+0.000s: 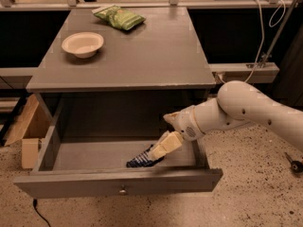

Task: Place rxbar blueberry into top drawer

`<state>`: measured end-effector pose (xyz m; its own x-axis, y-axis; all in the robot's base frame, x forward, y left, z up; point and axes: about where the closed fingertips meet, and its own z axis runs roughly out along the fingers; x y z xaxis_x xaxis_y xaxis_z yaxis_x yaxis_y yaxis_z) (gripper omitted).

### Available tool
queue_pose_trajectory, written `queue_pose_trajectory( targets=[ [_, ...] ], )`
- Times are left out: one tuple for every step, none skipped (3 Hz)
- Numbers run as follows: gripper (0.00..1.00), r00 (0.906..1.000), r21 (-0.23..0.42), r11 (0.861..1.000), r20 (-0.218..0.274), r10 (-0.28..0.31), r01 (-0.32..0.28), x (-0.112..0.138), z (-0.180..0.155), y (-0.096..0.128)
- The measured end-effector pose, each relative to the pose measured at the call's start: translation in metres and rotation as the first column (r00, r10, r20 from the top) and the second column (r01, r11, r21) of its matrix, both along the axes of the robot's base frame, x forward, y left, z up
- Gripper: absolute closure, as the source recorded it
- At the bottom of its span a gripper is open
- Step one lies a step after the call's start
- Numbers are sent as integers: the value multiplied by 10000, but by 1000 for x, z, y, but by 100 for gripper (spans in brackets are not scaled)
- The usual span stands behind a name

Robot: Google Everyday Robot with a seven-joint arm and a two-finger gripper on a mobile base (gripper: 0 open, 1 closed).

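Observation:
The rxbar blueberry [141,160], in a dark navy wrapper with white lettering, lies low inside the open top drawer [71,186], right of its middle and close behind the front panel. The drawer is pulled out under the grey table, and its small round knob [123,190] shows at the centre of the front. My gripper [158,151], on the white arm coming in from the right, reaches down into the drawer and its tip is at the bar's right end. The bar's lower edge is hidden by the drawer front.
A cream bowl [83,44] and a green chip bag [118,17] sit on the grey tabletop [142,56] above the drawer. A cardboard box [28,131] stands on the floor at the left. Cables [265,32] hang at the back right.

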<state>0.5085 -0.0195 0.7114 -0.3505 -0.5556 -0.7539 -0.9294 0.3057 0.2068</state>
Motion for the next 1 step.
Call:
queue_pose_trajectory(
  targets=[
    [0,9948,124,9948,107,-1012,1011,1,4,-48]
  ],
)
